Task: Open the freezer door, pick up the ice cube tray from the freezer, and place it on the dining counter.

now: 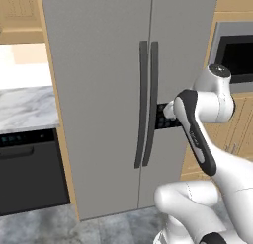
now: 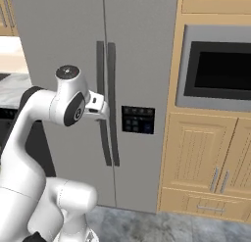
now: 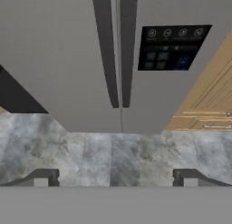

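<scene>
while freezer door [image 1: 94, 90] sits shut with contents hidden, hand [image 3: 115, 177] hovers before it, fingers apart

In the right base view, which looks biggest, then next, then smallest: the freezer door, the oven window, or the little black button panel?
1. Freezer door
2. Oven window
3. Button panel

My freezer door [image 2: 139, 64] looks matte grey, its handle [image 2: 112, 104] dark and smooth — cabinets [image 2: 206, 153] beside show light wood grain.
</scene>
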You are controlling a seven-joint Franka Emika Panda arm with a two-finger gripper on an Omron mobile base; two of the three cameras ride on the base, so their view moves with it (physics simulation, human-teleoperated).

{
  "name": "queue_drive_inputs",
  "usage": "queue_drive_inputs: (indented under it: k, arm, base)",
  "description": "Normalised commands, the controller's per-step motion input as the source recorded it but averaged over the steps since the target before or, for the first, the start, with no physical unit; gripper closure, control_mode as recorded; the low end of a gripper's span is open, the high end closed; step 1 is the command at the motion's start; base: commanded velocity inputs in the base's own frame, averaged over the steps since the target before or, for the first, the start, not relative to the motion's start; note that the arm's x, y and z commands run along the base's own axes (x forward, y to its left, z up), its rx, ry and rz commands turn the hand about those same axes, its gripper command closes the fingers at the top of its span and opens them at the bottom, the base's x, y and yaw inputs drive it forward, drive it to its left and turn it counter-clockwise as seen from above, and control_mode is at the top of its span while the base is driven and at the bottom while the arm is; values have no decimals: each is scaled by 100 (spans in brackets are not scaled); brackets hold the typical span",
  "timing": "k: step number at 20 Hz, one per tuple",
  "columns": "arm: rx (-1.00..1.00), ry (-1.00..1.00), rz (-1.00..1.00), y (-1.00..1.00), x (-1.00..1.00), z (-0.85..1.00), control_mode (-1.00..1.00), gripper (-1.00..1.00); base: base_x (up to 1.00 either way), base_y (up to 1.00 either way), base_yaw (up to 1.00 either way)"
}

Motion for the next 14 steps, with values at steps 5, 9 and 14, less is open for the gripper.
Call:
queue_drive_inputs:
  k: [5,9,14]
  arm:
    - [0,0,0,0,0,0,100,-100]
    - [0,0,0,0,47,-1,-100,-100]
    - [1,0,1,0,96,0,-100,-100]
  base:
    - [7,-29,0]
    - [11,0,0]
    - [0,0,0]
